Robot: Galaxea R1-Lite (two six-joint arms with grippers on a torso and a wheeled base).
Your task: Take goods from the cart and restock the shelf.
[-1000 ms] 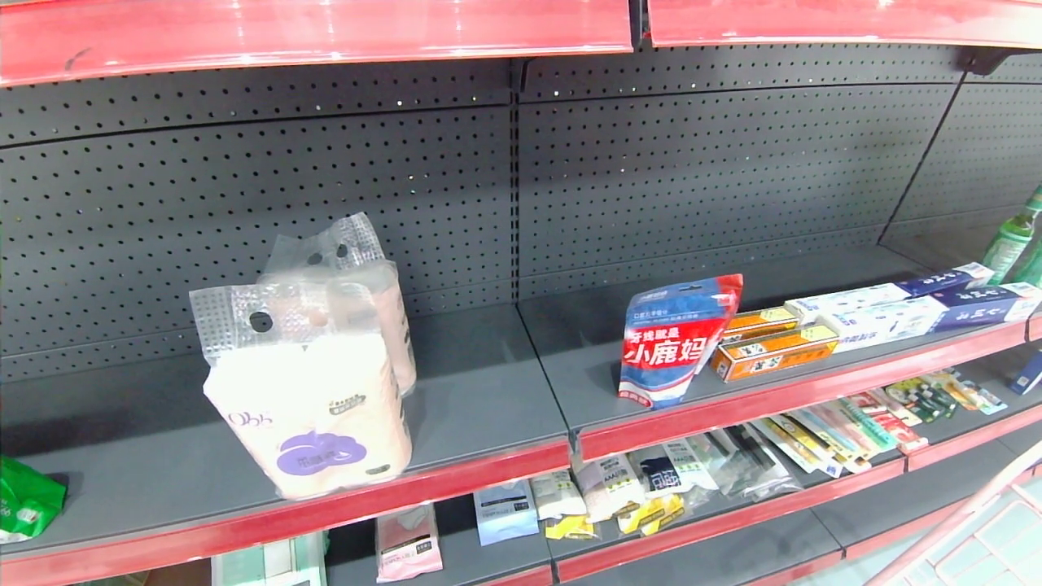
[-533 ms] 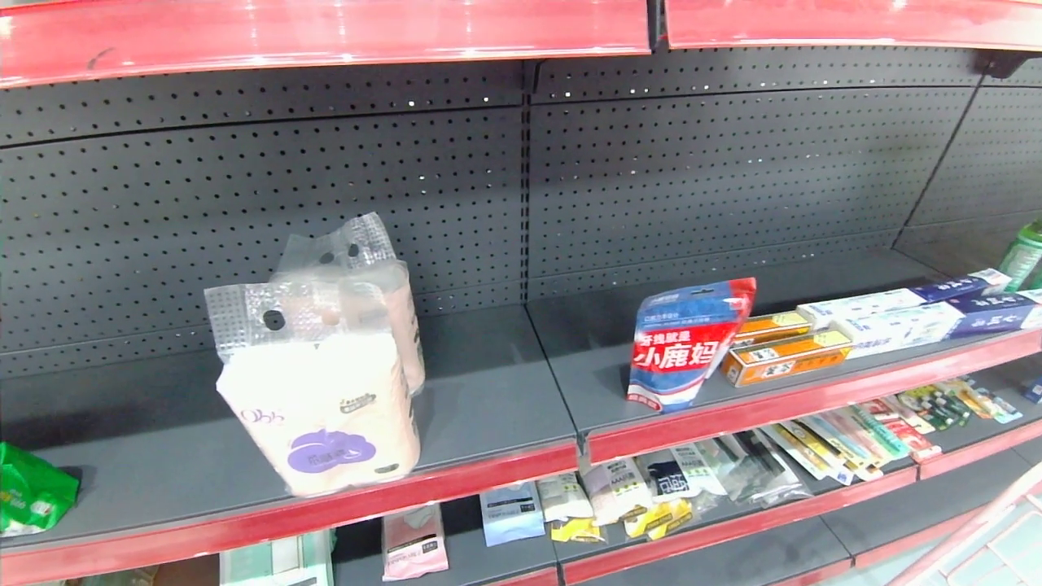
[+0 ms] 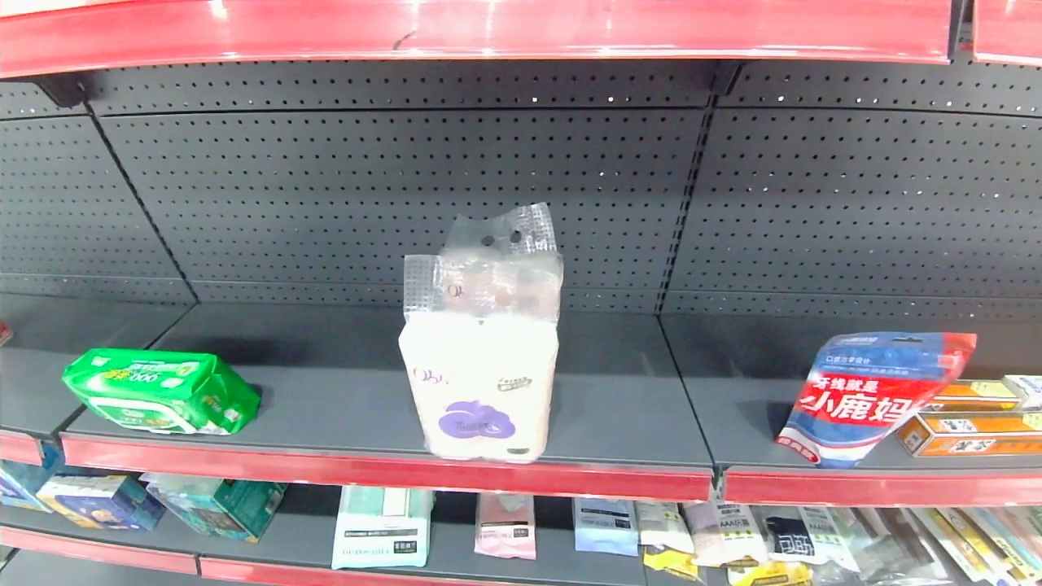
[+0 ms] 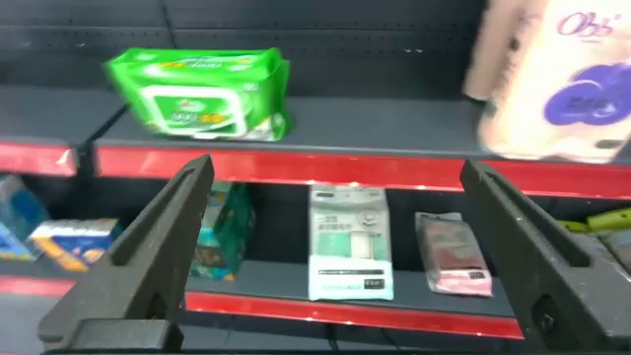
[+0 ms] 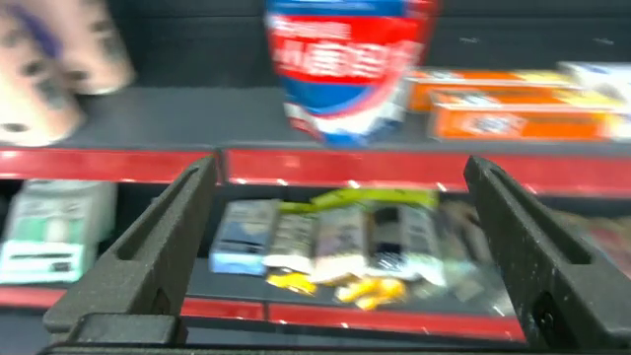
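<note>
A grey shelf [image 3: 342, 391] with a red front lip carries two packs of toilet paper, one [image 3: 480, 382] in front of the other [image 3: 509, 244], upright at its middle. A green wipes pack [image 3: 161, 391] lies to their left, and a red and blue pouch [image 3: 875, 397] leans to their right. My left gripper [image 4: 335, 207] is open and empty, facing the shelf edge below the green wipes pack [image 4: 197, 94] and the toilet paper [image 4: 557, 84]. My right gripper [image 5: 340, 207] is open and empty, facing the shelf edge below the pouch [image 5: 345, 64].
Orange boxes [image 3: 969, 423] lie right of the pouch. The lower shelf [image 3: 456, 561] holds several small packets and boxes, among them a white pack [image 4: 350, 242] and a pink one [image 4: 452, 254]. A perforated grey back panel [image 3: 407, 187] closes the shelf behind. A red shelf edge [image 3: 488, 32] runs overhead.
The head camera has swung to the left, so the whole picture has shifted right: the toilet paper now sits mid-frame and the green wipes pack shows in full. The goods themselves have not moved.
</note>
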